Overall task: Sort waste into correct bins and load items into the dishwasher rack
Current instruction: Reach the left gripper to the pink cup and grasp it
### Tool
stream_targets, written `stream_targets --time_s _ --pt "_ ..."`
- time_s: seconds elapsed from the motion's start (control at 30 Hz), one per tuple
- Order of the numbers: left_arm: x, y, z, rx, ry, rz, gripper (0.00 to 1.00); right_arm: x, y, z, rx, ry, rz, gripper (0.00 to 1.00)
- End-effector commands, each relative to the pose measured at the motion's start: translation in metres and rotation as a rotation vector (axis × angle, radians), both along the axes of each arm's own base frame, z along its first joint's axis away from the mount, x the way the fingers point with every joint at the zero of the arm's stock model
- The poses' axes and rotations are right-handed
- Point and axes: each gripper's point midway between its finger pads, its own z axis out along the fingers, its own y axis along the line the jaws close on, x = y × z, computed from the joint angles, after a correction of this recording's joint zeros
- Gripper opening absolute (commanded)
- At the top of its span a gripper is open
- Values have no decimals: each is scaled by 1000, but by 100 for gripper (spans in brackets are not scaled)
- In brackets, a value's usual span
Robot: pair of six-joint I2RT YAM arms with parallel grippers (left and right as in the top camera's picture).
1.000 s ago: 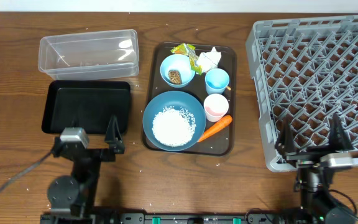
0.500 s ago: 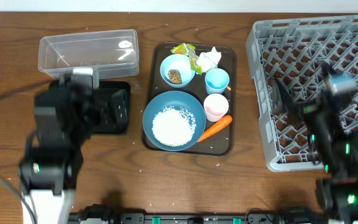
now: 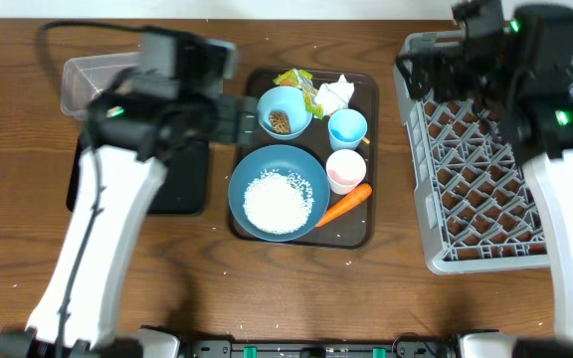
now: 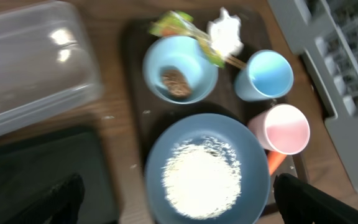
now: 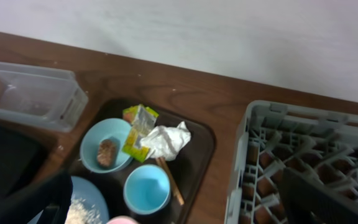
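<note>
Left pincer (image 4: 182, 202), jaws wide apart and empty, hangs above the left edge of the brown serving tray, beside the small light-blue bowl. Right pincer (image 5: 179, 205), likewise apart, hangs over the dishwasher rack (image 5: 291, 162).

Count: two bowls (image 3: 279, 204), two cups (image 3: 347, 128), one carrot (image 3: 344, 207), one tissue (image 3: 336, 92), one wrapper (image 3: 294, 80), one rack (image 3: 466, 209).

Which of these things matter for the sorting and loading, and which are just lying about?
Job: white rice, carrot, brown food lump, tissue, foil wrapper; clear tub, black tray; large blue bowl, small light-blue bowl, light-blue cup, white-pink cup, chopsticks; dishwasher rack.
Lying about: brown serving tray, only carrying them; wooden table.
</note>
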Motion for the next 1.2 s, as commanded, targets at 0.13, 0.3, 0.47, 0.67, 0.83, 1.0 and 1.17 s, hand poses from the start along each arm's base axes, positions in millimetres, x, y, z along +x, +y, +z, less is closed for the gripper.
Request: stream_targets --time_s 0.13,0.3,0.47,0.67,0.83,1.0,1.17 --pt "24 -67 -47 -61 80 -116 98 24 -1 -23 21 53 -10 99" --pt "31 -103 -84 -71 132 -177 99 28 -27 -24 1 54 -69 99" --pt "27 -117 -133 46 207 -151 99 23 -56 -34 0 107 -133 99" --pt "20 -131 -158 75 258 -115 93 14 -74 -45 0 167 -173 99" --pt "13 -145 -177 91 286 -141 77 11 -75 -48 0 186 -176 99" --pt "4 -154 -205 125 337 -167 53 11 -75 -49 0 190 -176 97" --pt "5 -156 -206 123 333 -168 36 9 -75 -50 -1 199 -177 94"
